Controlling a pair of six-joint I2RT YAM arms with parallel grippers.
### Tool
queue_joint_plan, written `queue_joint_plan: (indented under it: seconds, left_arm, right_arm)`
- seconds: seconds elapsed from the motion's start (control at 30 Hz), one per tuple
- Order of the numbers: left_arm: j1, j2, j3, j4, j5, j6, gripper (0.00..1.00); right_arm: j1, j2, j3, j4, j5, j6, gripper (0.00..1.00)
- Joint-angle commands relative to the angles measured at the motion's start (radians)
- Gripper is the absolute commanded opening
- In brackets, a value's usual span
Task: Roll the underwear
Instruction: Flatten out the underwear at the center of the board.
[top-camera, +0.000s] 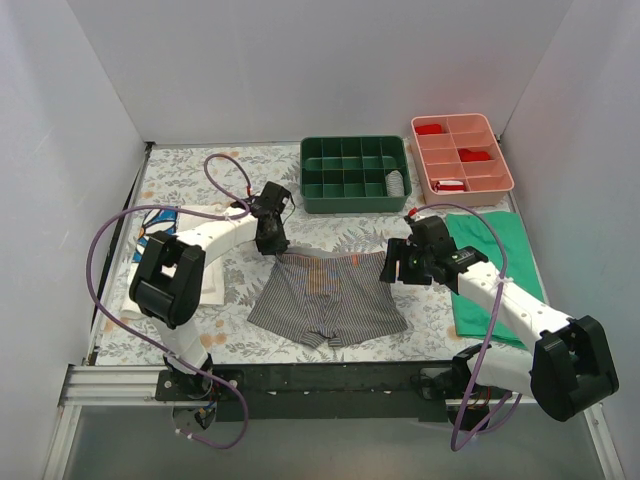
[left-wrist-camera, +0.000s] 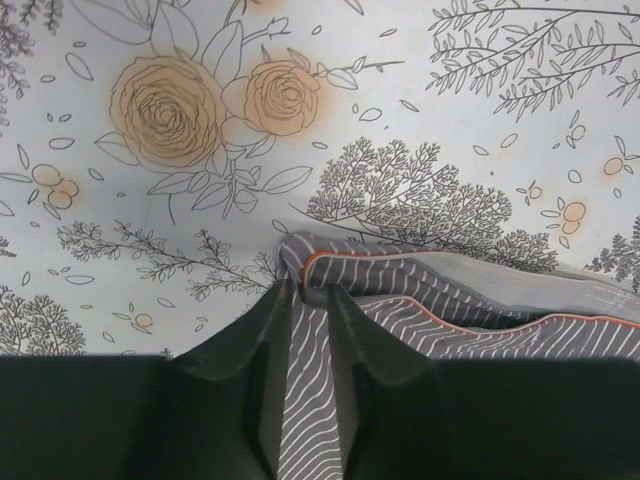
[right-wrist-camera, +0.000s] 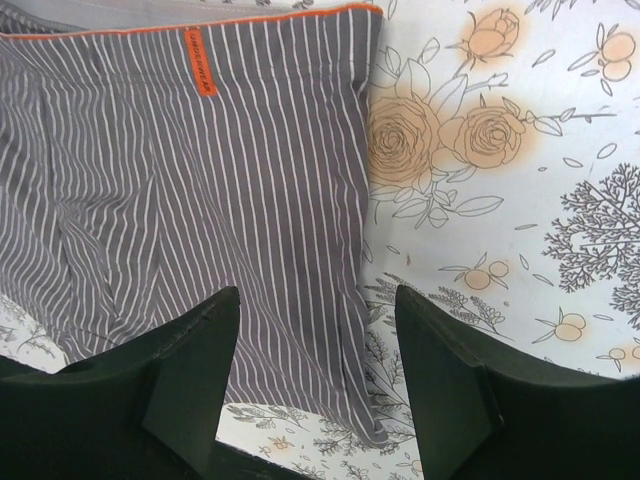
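Observation:
The underwear (top-camera: 328, 296), grey-and-white striped boxer shorts with an orange-edged waistband, lies spread on the flowered table cover, waistband toward the back. My left gripper (top-camera: 272, 240) is closing on the waistband's left corner; in the left wrist view the striped cloth (left-wrist-camera: 420, 300) runs up between the two fingers (left-wrist-camera: 345, 340). My right gripper (top-camera: 394, 266) is open over the right side of the underwear (right-wrist-camera: 190, 190), its fingers (right-wrist-camera: 440, 360) straddling the cloth's right edge above the leg hem.
A green compartment tray (top-camera: 354, 174) and a pink compartment tray (top-camera: 462, 155) stand at the back. A plain green cloth (top-camera: 490, 270) lies right of the underwear, under my right arm. A blue-printed white cloth (top-camera: 160, 225) lies at the left.

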Motion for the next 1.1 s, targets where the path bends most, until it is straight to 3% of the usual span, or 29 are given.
queue_joint_plan:
  seconds: [0.0,0.2,0.53,0.67,0.8,1.07]
  left_arm:
    - [0.005,0.015,0.055,-0.008,-0.026,0.001,0.16]
    - [0.011,0.026,0.096,-0.014,-0.019,-0.005,0.0]
    - [0.059,0.104,0.179,-0.01,0.046,-0.024,0.0]
    - [0.07,0.155,0.226,-0.016,0.07,-0.019,0.0]
    - [0.076,0.182,0.257,-0.022,0.079,-0.016,0.0]
    - [0.081,0.189,0.263,-0.014,0.093,-0.018,0.0]
  right_arm:
    - [-0.005,-0.024,-0.03,0.021,-0.004,-0.01,0.71]
    - [-0.005,-0.033,-0.055,0.031,-0.008,-0.004,0.7]
    - [-0.009,-0.026,-0.049,0.049,0.047,-0.007,0.71]
    - [-0.061,-0.026,-0.067,0.153,0.032,0.015,0.72]
    - [-0.11,0.064,-0.04,0.28,-0.033,0.047,0.72]
    - [-0.135,0.296,0.074,0.38,-0.12,0.05,0.69]
